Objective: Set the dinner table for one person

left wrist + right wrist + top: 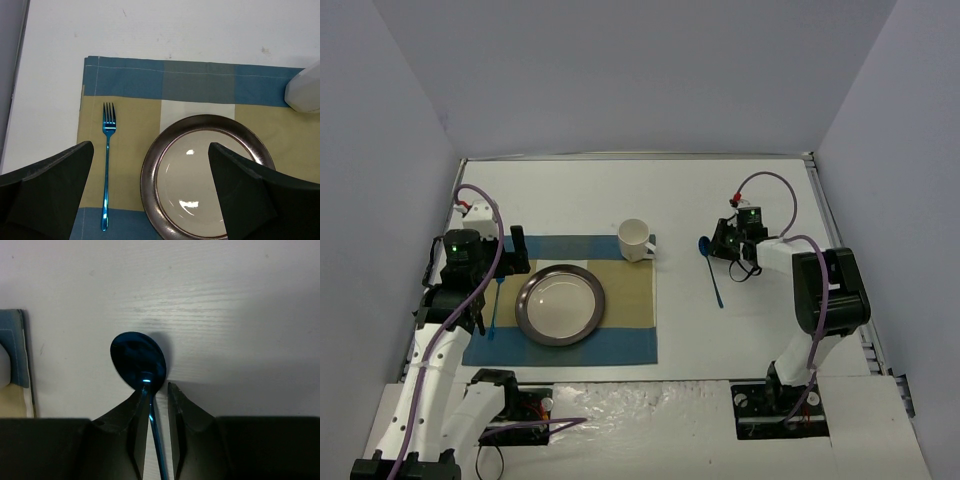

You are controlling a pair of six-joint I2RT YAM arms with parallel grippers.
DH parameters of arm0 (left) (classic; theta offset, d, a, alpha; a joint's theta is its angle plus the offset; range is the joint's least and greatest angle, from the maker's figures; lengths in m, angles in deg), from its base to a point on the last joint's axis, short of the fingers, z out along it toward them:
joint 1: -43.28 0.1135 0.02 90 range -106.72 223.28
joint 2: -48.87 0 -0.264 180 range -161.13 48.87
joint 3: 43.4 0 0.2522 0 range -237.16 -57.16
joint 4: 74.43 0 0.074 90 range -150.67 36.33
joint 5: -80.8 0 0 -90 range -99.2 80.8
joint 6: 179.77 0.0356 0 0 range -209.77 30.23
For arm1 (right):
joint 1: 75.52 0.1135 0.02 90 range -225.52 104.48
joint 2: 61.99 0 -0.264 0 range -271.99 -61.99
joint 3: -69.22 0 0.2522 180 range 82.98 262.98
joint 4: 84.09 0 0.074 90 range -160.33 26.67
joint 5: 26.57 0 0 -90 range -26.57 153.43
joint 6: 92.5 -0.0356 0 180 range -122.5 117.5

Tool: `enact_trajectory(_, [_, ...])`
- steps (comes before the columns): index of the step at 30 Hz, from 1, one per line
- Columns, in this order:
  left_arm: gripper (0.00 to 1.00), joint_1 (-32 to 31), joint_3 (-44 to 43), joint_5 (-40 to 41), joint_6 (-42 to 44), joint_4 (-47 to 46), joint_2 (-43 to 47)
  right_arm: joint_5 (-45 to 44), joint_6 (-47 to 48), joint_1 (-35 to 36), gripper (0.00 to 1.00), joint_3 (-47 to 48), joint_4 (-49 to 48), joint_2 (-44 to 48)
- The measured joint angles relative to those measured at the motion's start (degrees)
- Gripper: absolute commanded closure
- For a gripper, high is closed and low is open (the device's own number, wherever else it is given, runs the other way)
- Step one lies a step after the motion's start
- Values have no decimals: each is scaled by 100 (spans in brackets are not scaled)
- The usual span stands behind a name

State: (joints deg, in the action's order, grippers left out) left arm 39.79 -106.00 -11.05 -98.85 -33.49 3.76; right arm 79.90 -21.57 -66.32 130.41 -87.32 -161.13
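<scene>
The white dinner table (620,190) carries a blue-and-tan checked placemat (620,340). On the mat lie a dark-rimmed plate (528,300), a blue fork (495,305) to its left, and a white cup (634,240) at the far right corner. A blue spoon (710,270) lies on the bare table right of the mat. My right gripper (154,387) is low over the spoon (138,360), jaws narrowly open astride its neck. The left finger touches the handle and a gap shows on the right. My left gripper (150,146) is wide open and empty above the fork (107,170) and plate (150,175).
Grey walls enclose the table on three sides. In the left wrist view the cup (305,92) shows at the right edge and the placemat (130,80) ends short of the table's left edge (15,100). Arm bases and cables sit at the near edge.
</scene>
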Motion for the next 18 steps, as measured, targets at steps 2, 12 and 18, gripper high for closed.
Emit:
enact_trajectory(2, [3,0,0,-16,0,0,0,77,-36,-132,67,-22,-109,-9])
enact_trajectory(12, [3,0,0,-72,7,0,-28,-354,151,-139,50,-52,-64,150])
enact_trajectory(18, [3,0,0,-53,9,3,-58,-1222,457,425,50,-52,450,447])
